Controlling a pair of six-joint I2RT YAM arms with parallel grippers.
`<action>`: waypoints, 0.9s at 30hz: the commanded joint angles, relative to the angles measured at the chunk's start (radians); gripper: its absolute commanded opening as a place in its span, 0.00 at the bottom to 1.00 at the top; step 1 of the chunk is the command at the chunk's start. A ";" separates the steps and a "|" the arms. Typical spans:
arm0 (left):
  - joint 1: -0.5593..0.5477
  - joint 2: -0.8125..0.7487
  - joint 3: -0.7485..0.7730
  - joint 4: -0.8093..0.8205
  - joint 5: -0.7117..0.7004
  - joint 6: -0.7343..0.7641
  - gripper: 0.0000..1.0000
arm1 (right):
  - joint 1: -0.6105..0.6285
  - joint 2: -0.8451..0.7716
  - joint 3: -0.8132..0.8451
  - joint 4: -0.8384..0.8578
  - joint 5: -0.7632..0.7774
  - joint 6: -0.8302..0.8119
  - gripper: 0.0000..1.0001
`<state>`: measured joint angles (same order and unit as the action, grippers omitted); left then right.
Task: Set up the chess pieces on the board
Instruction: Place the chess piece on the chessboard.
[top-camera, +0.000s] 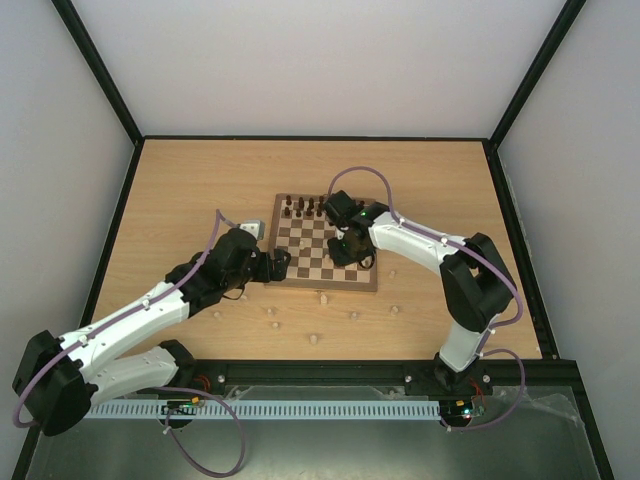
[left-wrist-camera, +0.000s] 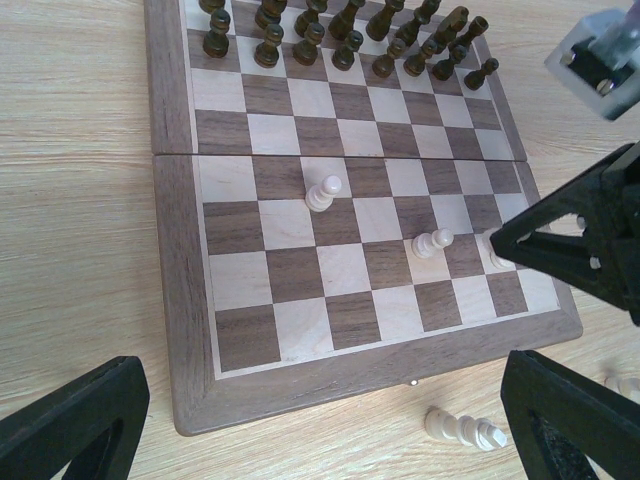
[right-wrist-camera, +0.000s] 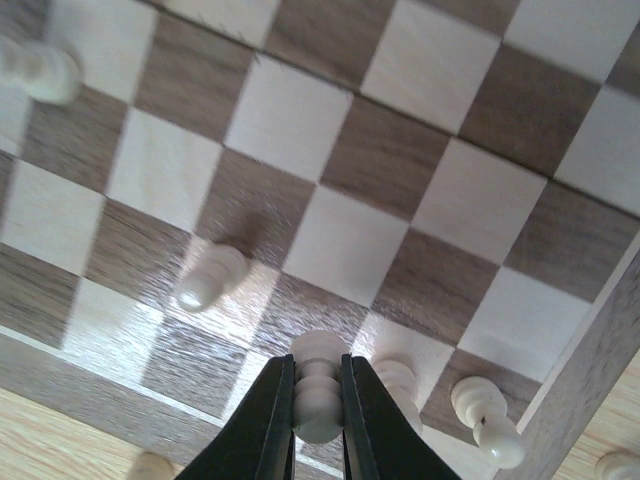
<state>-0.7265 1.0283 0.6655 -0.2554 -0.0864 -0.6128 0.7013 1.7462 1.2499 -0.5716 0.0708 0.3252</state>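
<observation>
— From above, where is the board (top-camera: 300, 235)?
— Mid-table, with the dark pieces (top-camera: 303, 208) at its far-edge end. The right gripper (top-camera: 351, 252) hangs over it, and the left gripper (top-camera: 279, 263) is at its side facing the left edge. We count at least six loose pale pieces (top-camera: 313, 338) towards the near edge.
— Left wrist?
— Our left fingers (left-wrist-camera: 70, 420) gape, empty. Three pale chessmen (left-wrist-camera: 322, 193) stand upright.
— Right wrist?
— The right fingers (right-wrist-camera: 268, 430) are clamped on one pale piece (right-wrist-camera: 318, 395), its long axis along them. Four others stand nearby.

Pale pawn (right-wrist-camera: 318, 392) in right gripper (right-wrist-camera: 318, 420)
</observation>
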 joint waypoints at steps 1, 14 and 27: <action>-0.004 0.005 -0.006 0.015 -0.001 0.000 1.00 | 0.012 -0.022 -0.041 -0.007 -0.009 0.014 0.10; -0.004 0.004 -0.009 0.013 -0.001 -0.005 1.00 | 0.019 0.007 -0.059 0.026 -0.023 0.014 0.11; -0.004 -0.009 -0.011 0.007 -0.007 -0.006 0.99 | 0.020 0.025 -0.062 0.034 -0.030 0.013 0.13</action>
<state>-0.7265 1.0290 0.6655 -0.2539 -0.0868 -0.6136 0.7139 1.7508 1.2007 -0.5175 0.0517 0.3302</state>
